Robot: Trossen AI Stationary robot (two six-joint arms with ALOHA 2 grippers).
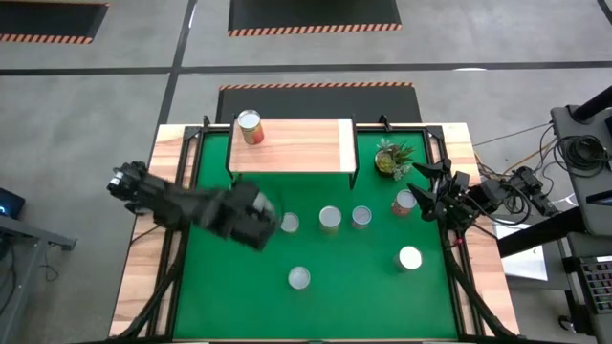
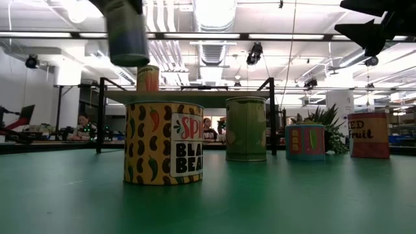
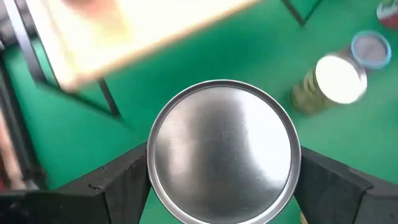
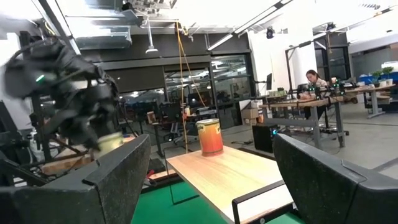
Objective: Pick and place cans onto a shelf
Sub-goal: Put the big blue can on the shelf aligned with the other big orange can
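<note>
My left gripper (image 1: pixel 256 222) hangs over the green table's left middle, shut on a can whose silver top (image 3: pixel 224 152) fills the left wrist view. In the low view that can (image 2: pixel 127 32) is high above the table. The shelf (image 1: pixel 292 145), a light-wood board on black legs, stands at the far edge and carries one orange can (image 1: pixel 250 127) on its left end. Several more cans stand upright on the table, among them one (image 1: pixel 289 223) just right of my left gripper. My right gripper (image 1: pixel 432 194) waits open at the table's right edge. My left gripper pinches the can between its two fingers, one on each opposite side of the wall (image 3: pixel 148 177) just below the silver top rim. The fingers come slanting down from above on the table's left. The can is lifted clear of the table.
Cans stand in a row at mid-table (image 1: pixel 330 219), (image 1: pixel 360 217), (image 1: pixel 404 203), with two nearer ones (image 1: pixel 299 277), (image 1: pixel 409 258). A small potted plant (image 1: pixel 392 158) sits right of the shelf. Most of the shelf board to the right of its can is bare.
</note>
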